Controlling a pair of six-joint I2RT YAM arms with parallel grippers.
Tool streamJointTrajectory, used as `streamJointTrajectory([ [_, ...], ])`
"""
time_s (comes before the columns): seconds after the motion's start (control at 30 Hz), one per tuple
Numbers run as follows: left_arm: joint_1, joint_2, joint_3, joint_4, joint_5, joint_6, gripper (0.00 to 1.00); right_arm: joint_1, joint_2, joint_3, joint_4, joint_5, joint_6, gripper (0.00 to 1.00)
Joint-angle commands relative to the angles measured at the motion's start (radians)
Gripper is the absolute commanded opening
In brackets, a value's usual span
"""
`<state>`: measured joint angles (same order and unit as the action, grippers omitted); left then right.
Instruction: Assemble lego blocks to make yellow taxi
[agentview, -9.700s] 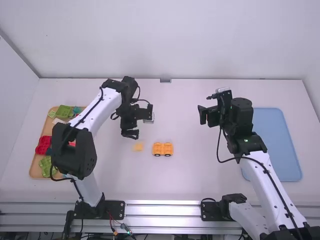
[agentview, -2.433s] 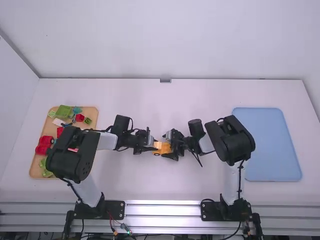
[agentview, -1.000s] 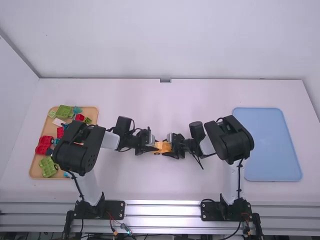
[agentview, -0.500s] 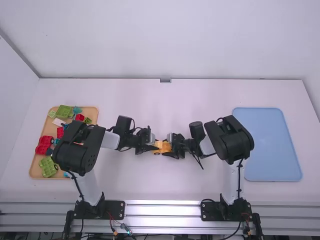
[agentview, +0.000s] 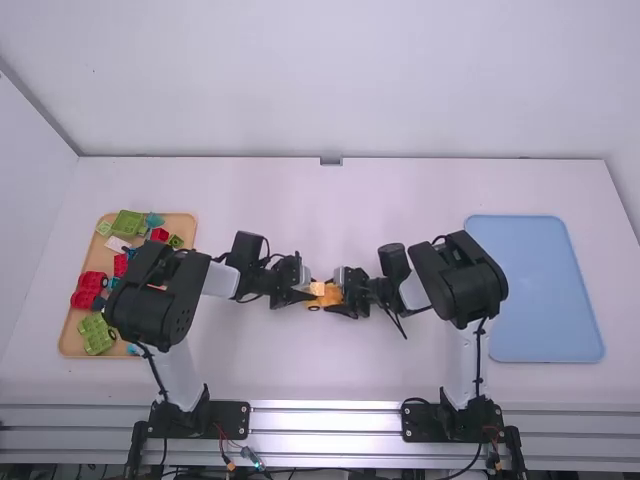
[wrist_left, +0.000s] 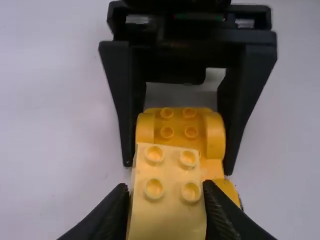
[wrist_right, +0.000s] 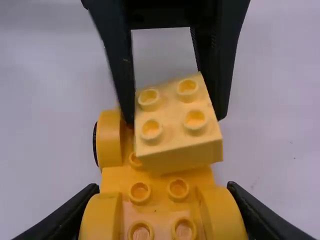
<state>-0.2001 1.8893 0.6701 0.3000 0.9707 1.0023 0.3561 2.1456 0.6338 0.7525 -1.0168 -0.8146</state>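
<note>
Block (wrist_right: 172, 112) is being pinched by the left gripper (agentview: 308, 293) in the middle of the high view, askew above the yellow car base (wrist_right: 159, 200), which is being clasped by the right gripper (agentview: 344, 298).

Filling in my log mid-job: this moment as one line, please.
left gripper: grips pale yellow block | right gripper: grips orange-yellow wheeled base | alignment: block above base, skewed | state: not squared up

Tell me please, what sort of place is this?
Probably a robotics lab: a left arm and a right arm mounted at a metal rail beside a white table, and a tray of toy blocks.
</note>
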Motion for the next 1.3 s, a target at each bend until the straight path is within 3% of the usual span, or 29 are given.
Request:
streamJointTrajectory([
  [0.0, 0.003, 0.010, -0.009, -0.023, -0.037, -0.011, 0.36, -0.003, 0.014, -0.005, -0.005, 0.023, 0.006, 0.52],
  [0.3, 0.003, -0.011, -0.009, -0.043, -0.037, -0.012, 0.46, -0.003, 0.014, -0.006, -0.004, 0.022, 0.007, 0.52],
  [0.37, 0.004, -0.023, -0.009, -0.057, -0.037, -0.011, 0.46, -0.001, 0.014, -0.005, -0.006, 0.022, 0.007, 0.52],
  [0.43, 0.003, -0.042, -0.009, -0.071, -0.037, -0.011, 0.35, -0.005, 0.014, -0.006, -0.005, 0.022, 0.006, 0.52],
  [0.53, 0.004, -0.064, -0.009, -0.087, -0.037, -0.011, 0.34, -0.005, 0.014, -0.006, -0.005, 0.022, 0.008, 0.52],
  [0.8, 0.003, -0.076, -0.009, -0.084, 0.046, -0.029, 0.38, -0.004, 0.014, -0.006, -0.004, 0.022, 0.006, 0.52],
  [1.27, 0.003, -0.076, -0.009, -0.127, 0.005, -0.026, 0.47, -0.004, 0.014, -0.006, -0.004, 0.019, 0.007, 0.52],
])
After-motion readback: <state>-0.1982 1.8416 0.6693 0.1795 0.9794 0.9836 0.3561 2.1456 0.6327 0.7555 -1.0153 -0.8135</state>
